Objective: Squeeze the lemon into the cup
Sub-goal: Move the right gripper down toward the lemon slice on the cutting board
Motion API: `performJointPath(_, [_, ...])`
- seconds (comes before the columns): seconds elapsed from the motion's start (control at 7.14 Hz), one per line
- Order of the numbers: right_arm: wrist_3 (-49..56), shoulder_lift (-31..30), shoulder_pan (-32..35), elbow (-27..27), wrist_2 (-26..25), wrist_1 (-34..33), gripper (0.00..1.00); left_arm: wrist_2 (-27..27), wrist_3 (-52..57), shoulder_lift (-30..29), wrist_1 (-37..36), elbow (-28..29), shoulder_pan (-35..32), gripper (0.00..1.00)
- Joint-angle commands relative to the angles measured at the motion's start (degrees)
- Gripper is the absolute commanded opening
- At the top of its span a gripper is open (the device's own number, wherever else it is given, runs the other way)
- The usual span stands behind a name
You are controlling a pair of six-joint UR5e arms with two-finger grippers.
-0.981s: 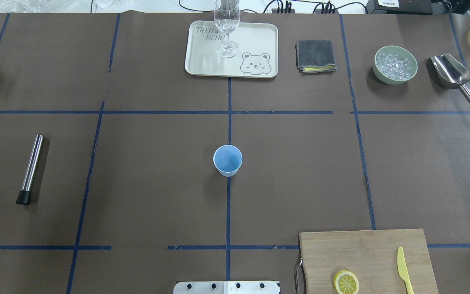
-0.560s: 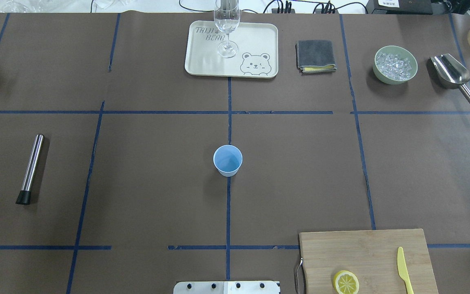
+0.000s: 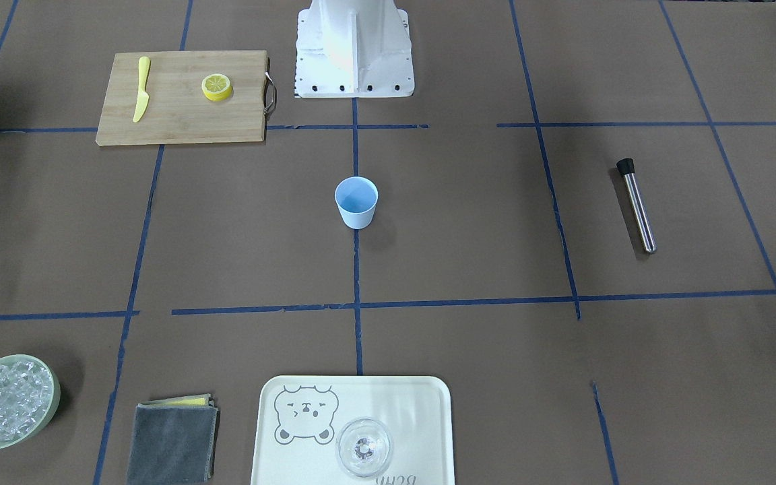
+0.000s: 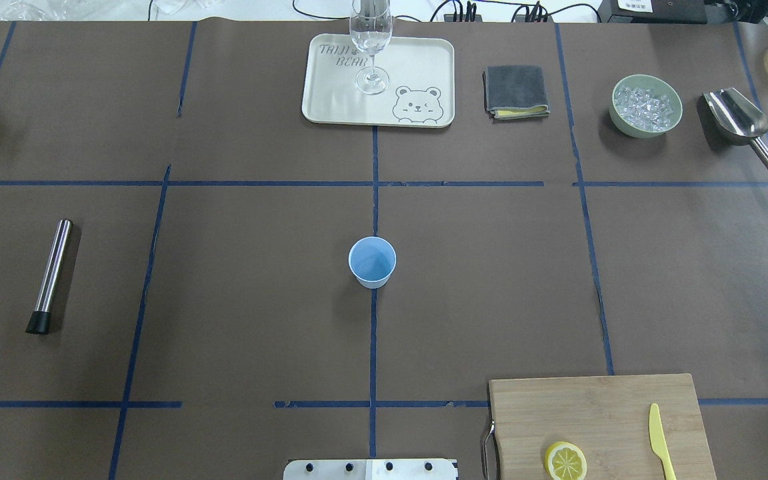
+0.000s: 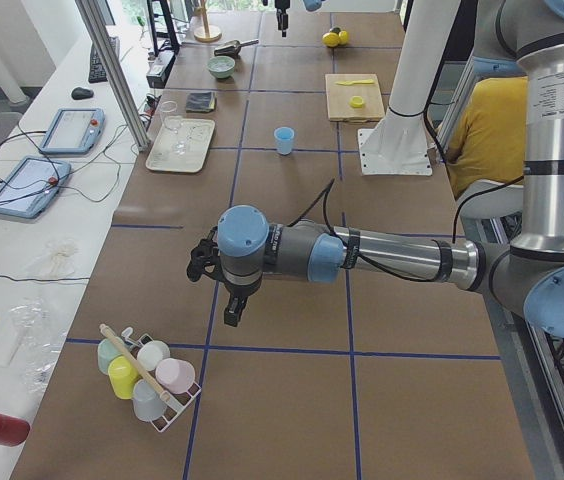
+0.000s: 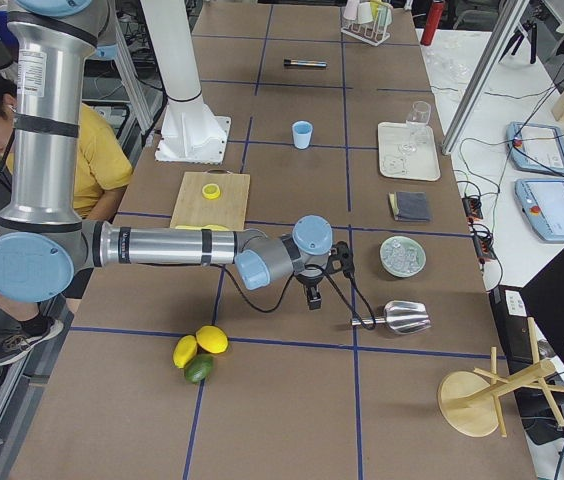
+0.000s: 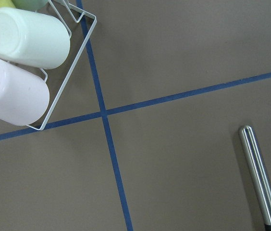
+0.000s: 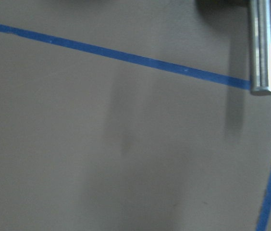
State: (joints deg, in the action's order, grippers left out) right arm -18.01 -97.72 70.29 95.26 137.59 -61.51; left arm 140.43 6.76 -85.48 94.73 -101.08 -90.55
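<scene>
Starting point: we have not yet touched the lemon, so the reach is the step in hand.
Lemon (image 4: 565,461): we see it flat on the cutting board (image 4: 597,413), beside the yellow knife (image 4: 660,443), near our base.
Cup (image 4: 372,261): it stands upright at the table's middle, well apart from the board.
Right gripper (image 6: 313,298): it hangs above the table near the scoop (image 6: 402,317), off the board; we cannot tell how its jaws stand.
Left gripper (image 5: 232,310): it hangs by the cup rack (image 5: 147,375); jaw state also unclear to us.
Next move, we judge: bring the right arm back over the board, jaws wide enough to span the slice, and pinch its edges.
</scene>
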Motion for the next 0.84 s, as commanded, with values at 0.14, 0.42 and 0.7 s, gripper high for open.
performJointPath(0.14, [-25.06,-4.91,-17.57,11.9,-5.71,10.71,1.0,-0.07,-0.17,0.14,1.16,0.1,0.11,1.0])
performJointPath(0.42, [-43.85,-5.9,-35.3,22.73,-14.15,10.54,1.0,-0.07,0.0,0.14,1.24,0.19,0.9,1.0])
performJointPath(0.7, [-54.37,-5.81,-50.79,30.3,-26.44,6.01,1.0,-0.07,0.0,0.14,1.25,0.19,1.25,1.0])
